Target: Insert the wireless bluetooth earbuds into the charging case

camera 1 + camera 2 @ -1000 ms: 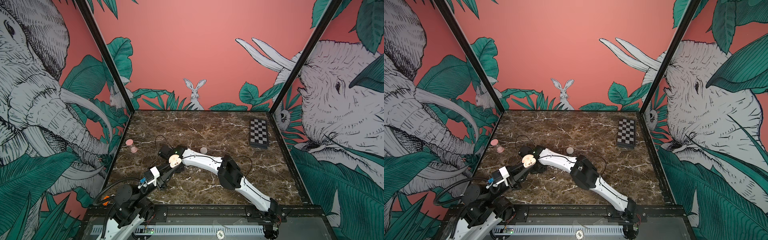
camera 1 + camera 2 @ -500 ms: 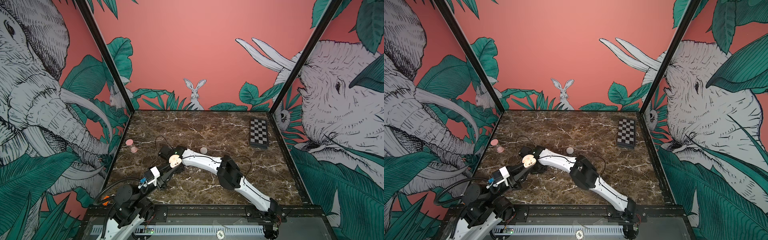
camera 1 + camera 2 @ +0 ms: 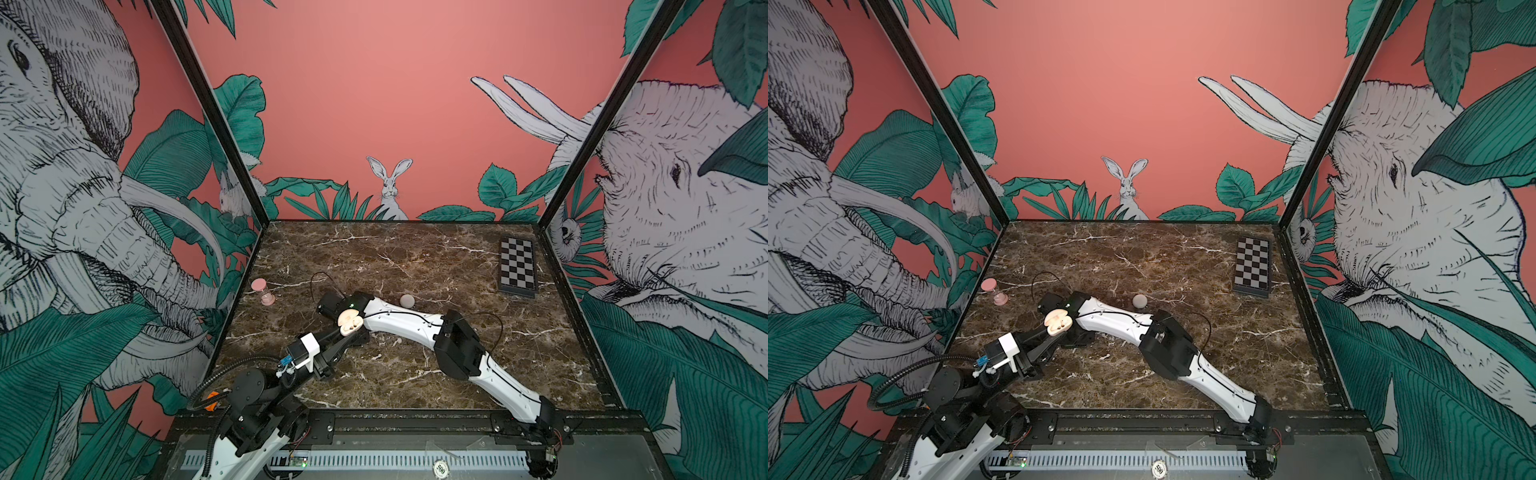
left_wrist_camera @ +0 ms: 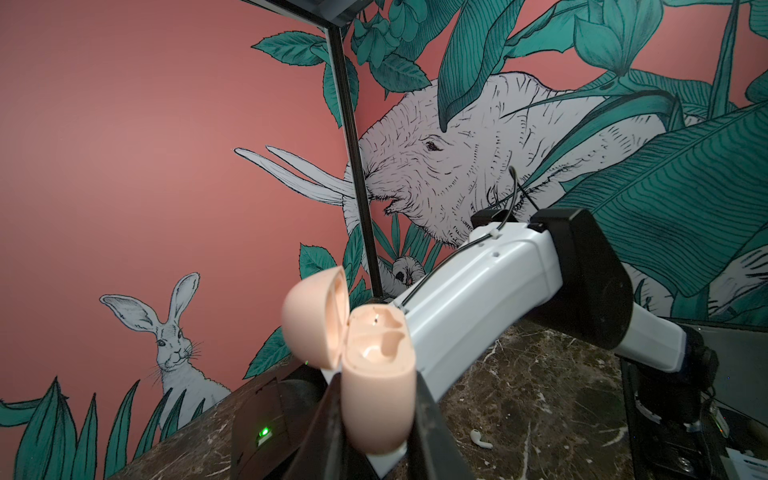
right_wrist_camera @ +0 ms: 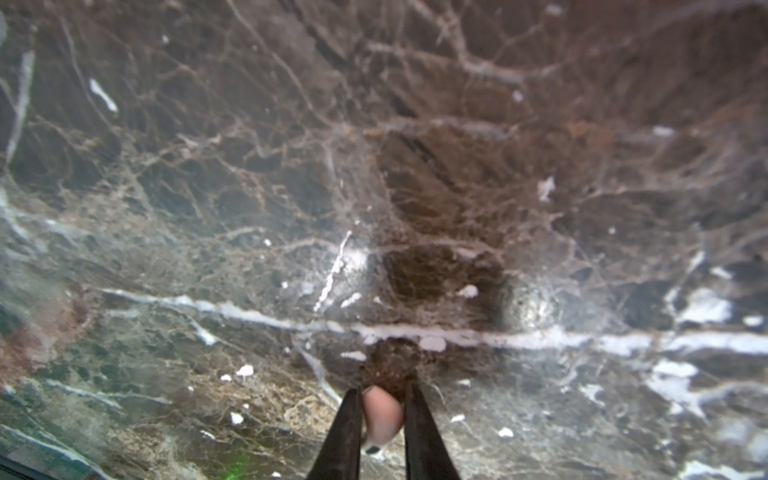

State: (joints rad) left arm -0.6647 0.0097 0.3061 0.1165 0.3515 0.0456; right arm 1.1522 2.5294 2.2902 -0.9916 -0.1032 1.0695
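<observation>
**Earbud (image 5: 380, 415) nearly pinched, case held open**

It sits between the tips of the right tool (image 5: 382, 392), which are still closing on it close over the tabletop (image 5: 540, 166), probably for carrying. The left tool (image 4: 376, 386) clamps the charging case (image 3: 349, 323) upright with the lid (image 4: 316, 316) swung back, so the sockets face outward. A second bud (image 4: 480, 439) lies on the tabletop just beyond the left tool.

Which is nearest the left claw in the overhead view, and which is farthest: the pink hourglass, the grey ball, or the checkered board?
1. Tie: the grey ball, to the right of the left gripper, and the pink hourglass, by the left wall. The top views disagree, so it is too close to call.
2. Checkered board, back right by the wall: plainly farthest.
</observation>
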